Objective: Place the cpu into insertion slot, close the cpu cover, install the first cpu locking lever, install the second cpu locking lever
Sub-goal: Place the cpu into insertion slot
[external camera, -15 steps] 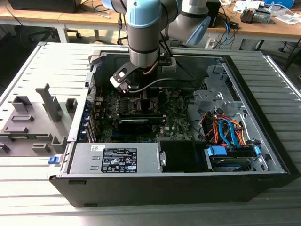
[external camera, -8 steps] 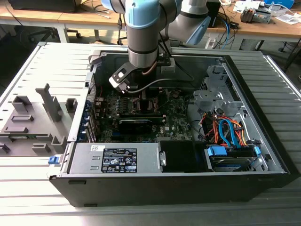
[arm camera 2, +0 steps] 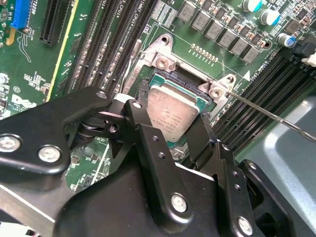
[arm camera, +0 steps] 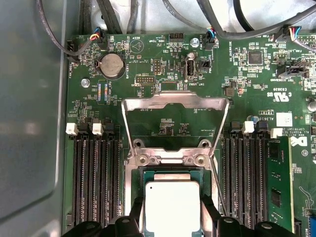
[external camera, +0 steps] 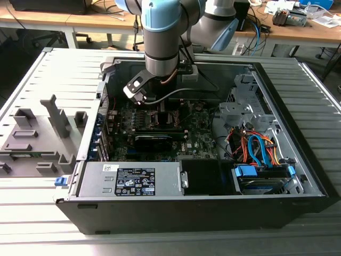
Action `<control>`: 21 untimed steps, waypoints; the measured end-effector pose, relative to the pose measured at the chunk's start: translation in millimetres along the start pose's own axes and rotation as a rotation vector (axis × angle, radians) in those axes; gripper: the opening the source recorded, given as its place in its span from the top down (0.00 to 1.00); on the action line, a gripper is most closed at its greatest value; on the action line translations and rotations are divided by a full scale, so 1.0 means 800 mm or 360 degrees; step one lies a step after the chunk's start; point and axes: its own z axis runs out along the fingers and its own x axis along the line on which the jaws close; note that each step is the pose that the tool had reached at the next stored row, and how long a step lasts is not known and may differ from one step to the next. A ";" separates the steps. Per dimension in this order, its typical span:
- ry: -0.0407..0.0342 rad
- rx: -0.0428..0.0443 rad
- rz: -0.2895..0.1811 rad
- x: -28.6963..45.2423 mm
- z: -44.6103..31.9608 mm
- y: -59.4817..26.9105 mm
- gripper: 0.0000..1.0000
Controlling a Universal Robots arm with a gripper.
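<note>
The cpu [arm camera: 172, 205], a silvery square chip, sits in or just over the insertion slot [arm camera: 170, 172], with my gripper [arm camera: 173, 219] shut on it by two opposite edges. Both wrist views show a black finger against each side of the chip. In the second wrist view the cpu [arm camera 2: 170, 114] covers most of the dark insertion slot [arm camera 2: 174, 79], between my gripper's fingers [arm camera 2: 144, 129]. The cpu cover [arm camera: 175, 101], a thin metal frame with a window, is swung open away from the socket. A thin wire locking lever [arm camera 2: 276, 117] stands raised beside the socket. In the exterior view my gripper [external camera: 160, 109] reaches down into the computer case.
Black memory slots [arm camera: 96, 177] flank the socket on both sides. Cables [arm camera: 148, 15] hang past the board's far edge, and a grey case wall [arm camera: 29, 108] runs along one side. In the exterior view a power supply [external camera: 133, 180] and drive bay with cables [external camera: 261, 154] fill the case's near side.
</note>
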 end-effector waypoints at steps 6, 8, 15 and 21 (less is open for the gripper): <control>-0.0001 0.0000 0.0004 0.0001 0.0017 0.000 0.46; -0.0001 0.0000 0.0005 0.0001 0.0028 0.000 0.46; -0.0001 0.0000 0.0006 0.0002 0.0035 0.000 0.46; 0.0000 -0.0001 0.0006 0.0003 0.0038 0.000 0.45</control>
